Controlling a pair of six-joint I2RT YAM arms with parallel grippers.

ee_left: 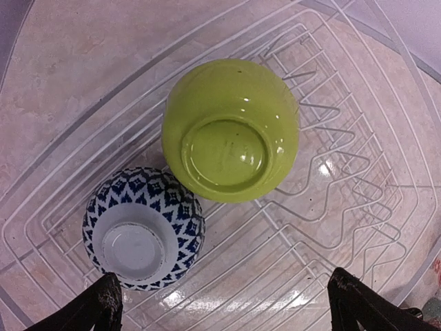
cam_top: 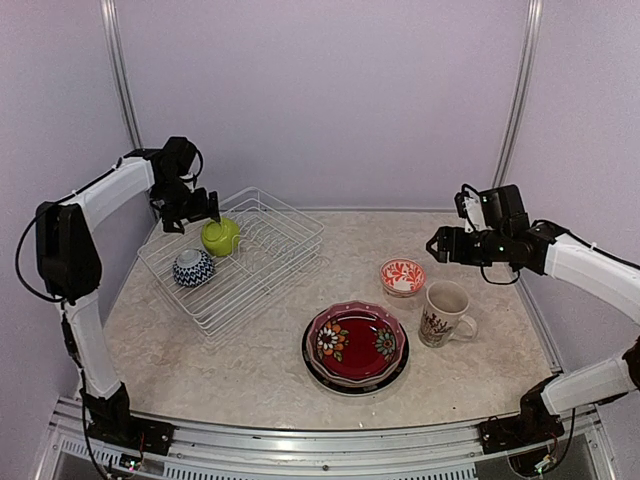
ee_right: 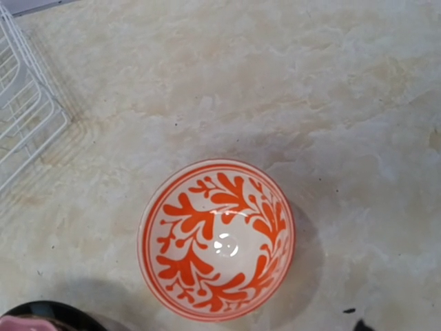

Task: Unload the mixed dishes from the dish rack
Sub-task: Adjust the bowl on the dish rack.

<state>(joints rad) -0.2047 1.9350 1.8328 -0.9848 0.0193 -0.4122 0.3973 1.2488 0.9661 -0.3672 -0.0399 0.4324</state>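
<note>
The white wire dish rack (cam_top: 262, 262) stands at the left of the table, and two of the mixed dishes lie upside down in it. They are a lime green bowl (cam_top: 220, 236) (ee_left: 231, 138) and a blue-white bowl (cam_top: 193, 267) (ee_left: 143, 236), touching each other. My left gripper (cam_top: 190, 210) (ee_left: 231, 310) hovers open above them, holding nothing. A red-white patterned bowl (cam_top: 402, 275) (ee_right: 217, 238) stands upright on the table. My right gripper (cam_top: 438, 244) hangs open well above it and off to its right, apart from it. Its fingers stay almost wholly outside the right wrist view.
A cream patterned mug (cam_top: 445, 312) stands right of centre, close to the red-white bowl. A stack of plates with a red floral plate (cam_top: 356, 345) on top sits at the front middle. The rack's corner (ee_right: 21, 117) lies left of the red-white bowl.
</note>
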